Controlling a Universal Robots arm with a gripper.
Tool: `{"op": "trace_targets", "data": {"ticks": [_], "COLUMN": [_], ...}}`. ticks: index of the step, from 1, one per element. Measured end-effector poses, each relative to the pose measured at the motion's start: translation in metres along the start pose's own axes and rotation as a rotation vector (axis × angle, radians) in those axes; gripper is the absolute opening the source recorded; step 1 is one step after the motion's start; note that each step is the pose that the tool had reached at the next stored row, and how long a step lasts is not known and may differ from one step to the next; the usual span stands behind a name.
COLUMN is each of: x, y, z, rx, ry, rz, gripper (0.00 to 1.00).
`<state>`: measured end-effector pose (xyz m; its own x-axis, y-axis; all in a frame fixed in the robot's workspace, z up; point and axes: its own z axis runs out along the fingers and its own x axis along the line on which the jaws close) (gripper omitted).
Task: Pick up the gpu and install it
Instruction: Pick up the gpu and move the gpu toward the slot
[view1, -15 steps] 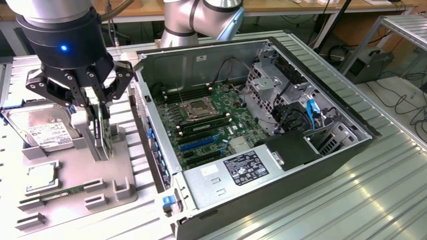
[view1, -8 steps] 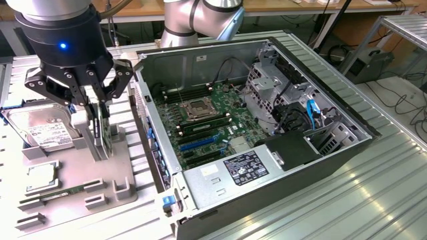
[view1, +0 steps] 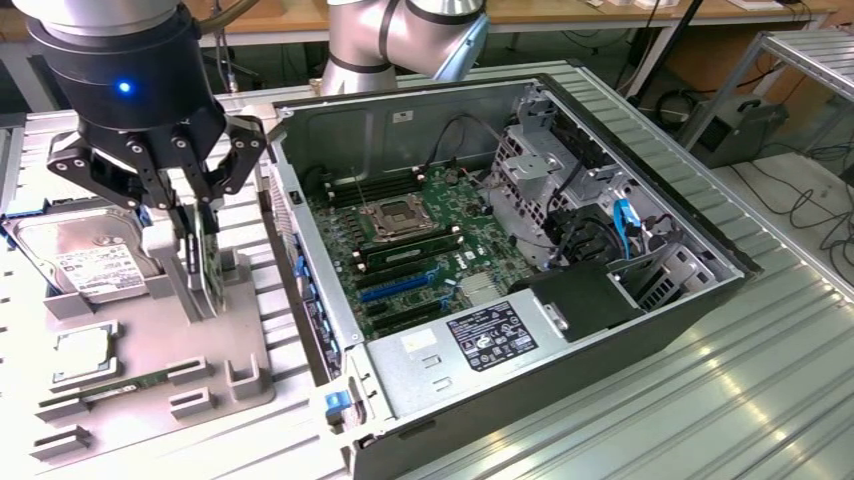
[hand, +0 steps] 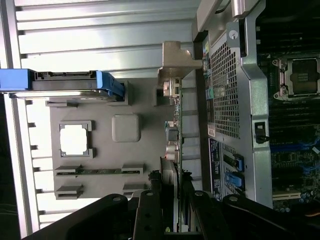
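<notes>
Black multi-link claw (view1: 198, 215), nearest the lens: fingers closed on the top edge of the thin black rectangular gpu card (view1: 203, 255), which stands upright on edge in the grey moulded holder tray (view1: 200, 370), beside the open grey computer case (view1: 534, 330). Likely light, rigid, fragile; best gripped by its edges, clear of components.

Gpu (view1: 203, 255): matt dark board. Beside it, tray (view1: 240, 345): matt grey plastic. Computer case (view1: 667, 330): bare dull metal. Table (view1: 694, 420): ribbed brushed aluminium.
</notes>
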<state>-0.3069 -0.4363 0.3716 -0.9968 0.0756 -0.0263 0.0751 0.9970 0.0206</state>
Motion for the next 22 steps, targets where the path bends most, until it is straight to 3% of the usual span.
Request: {"op": "trace_targets", "data": {"ticks": [22], "x": [-0.0002], "y": [0.0002], "z": [-0.0078], "rx": [0.0], "ry": [0.0001], "rz": [0.0], "gripper": [0.26]}}
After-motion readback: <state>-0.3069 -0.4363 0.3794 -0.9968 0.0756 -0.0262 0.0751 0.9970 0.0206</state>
